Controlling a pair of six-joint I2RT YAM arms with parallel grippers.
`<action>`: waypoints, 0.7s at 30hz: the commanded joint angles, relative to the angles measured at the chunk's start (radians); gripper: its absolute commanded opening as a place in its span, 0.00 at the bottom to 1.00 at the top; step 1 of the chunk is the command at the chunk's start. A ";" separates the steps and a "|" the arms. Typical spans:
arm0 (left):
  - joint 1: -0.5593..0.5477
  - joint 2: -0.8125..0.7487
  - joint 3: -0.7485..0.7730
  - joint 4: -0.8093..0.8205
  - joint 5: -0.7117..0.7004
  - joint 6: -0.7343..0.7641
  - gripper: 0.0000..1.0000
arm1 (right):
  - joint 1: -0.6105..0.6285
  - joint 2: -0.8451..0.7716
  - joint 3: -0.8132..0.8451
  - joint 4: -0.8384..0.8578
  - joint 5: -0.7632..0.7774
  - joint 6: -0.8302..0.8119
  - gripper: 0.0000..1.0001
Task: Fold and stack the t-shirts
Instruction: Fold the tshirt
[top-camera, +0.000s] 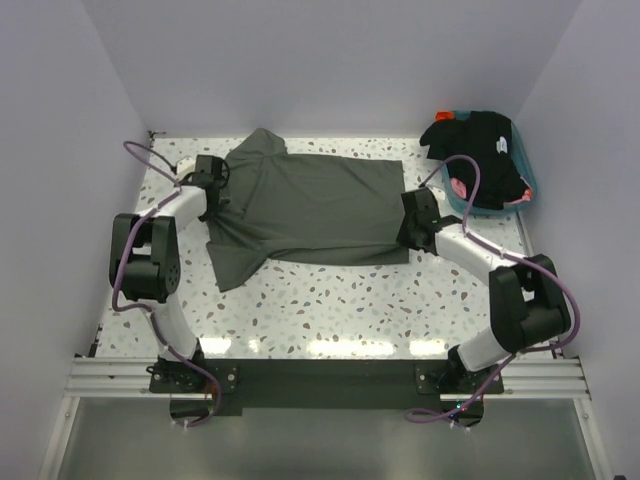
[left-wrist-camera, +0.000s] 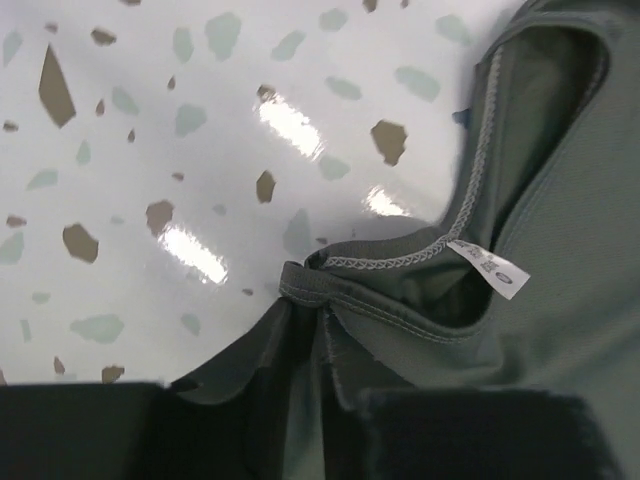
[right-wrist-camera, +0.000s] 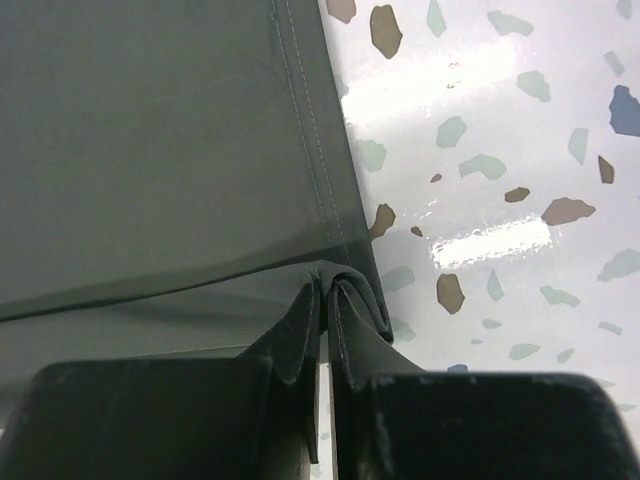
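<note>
A: Well, where does the fold stand, starting at the left of the overhead frame?

B: The left gripper (top-camera: 212, 188) is opening at the neckline of the plain dark olive-grey cloth t-shirt (top-camera: 320, 205), just beside the small white neck label (left-wrist-camera: 490, 270). The shirt lies spread flat across the middle of the white speckled surface (top-camera: 340, 300).

A: And towards the right?

B: The right gripper (top-camera: 416, 225) is pinched shut on the doubled hem at the shirt's lower right corner. Black cloth t-shirts (top-camera: 480, 140) wait in the teal plastic tub (top-camera: 527, 192), upper right.

A: So how should the fold go?

B: I'd raise both ends together and level, keeping the cloth taut between them. Then I'd carry the held edge towards the top of the frame, so it lands square without dragging wrinkles.
</note>
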 joint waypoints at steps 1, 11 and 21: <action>0.037 -0.011 0.056 0.101 0.038 0.078 0.24 | -0.005 0.030 -0.013 0.041 -0.024 -0.007 0.00; 0.072 -0.216 -0.108 0.025 0.109 -0.078 0.85 | -0.003 0.034 -0.048 0.082 -0.061 0.012 0.00; 0.031 -0.638 -0.628 0.109 0.216 -0.258 0.77 | -0.005 0.013 -0.074 0.089 -0.082 0.003 0.00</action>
